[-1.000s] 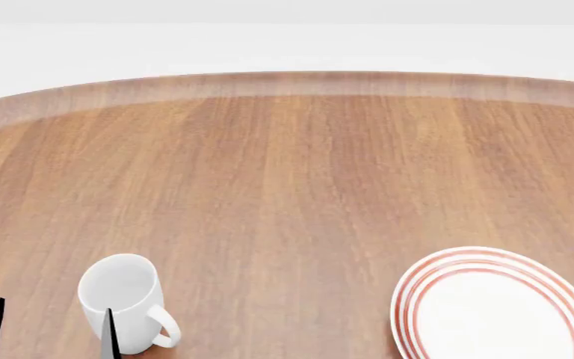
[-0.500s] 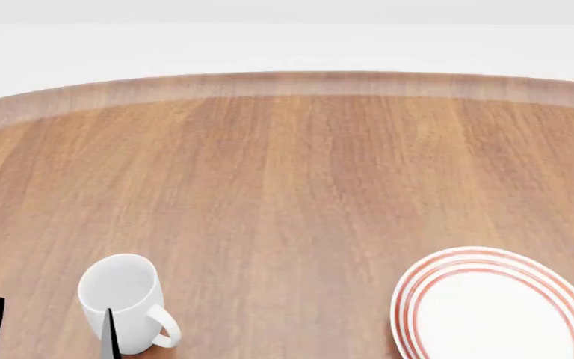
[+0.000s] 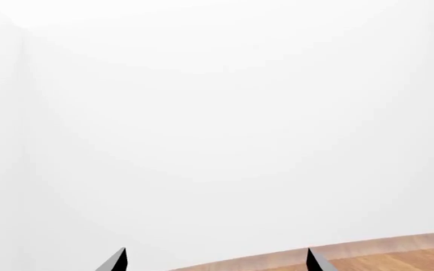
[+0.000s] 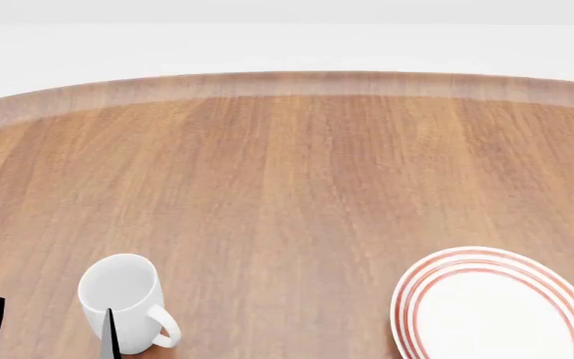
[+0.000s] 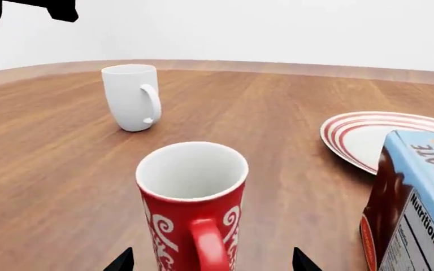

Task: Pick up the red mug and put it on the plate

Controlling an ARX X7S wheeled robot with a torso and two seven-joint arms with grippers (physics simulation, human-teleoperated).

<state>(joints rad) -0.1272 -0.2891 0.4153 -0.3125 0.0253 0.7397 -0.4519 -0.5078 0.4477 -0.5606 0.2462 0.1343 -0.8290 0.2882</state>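
Observation:
The red mug (image 5: 192, 210), with white swirls and a white inside, stands upright close in front of my right gripper (image 5: 213, 261), its handle turned toward the camera. That gripper is open, one fingertip on each side of the mug's base, not closed on it. The red mug is out of the head view. The plate (image 4: 496, 308), white with red rings, lies at the table's near right and also shows as the plate (image 5: 372, 136) beyond the mug. My left gripper (image 4: 48, 335) is open by the near left edge, and in its wrist view the left gripper (image 3: 215, 259) holds nothing.
A plain white mug (image 4: 125, 299) stands upright just beside my left gripper's inner fingertip, also seen as the white mug (image 5: 131, 96). A chocolate carton (image 5: 417, 212) stands right of the red mug, near the plate. The round wooden table (image 4: 287, 172) stretches ahead.

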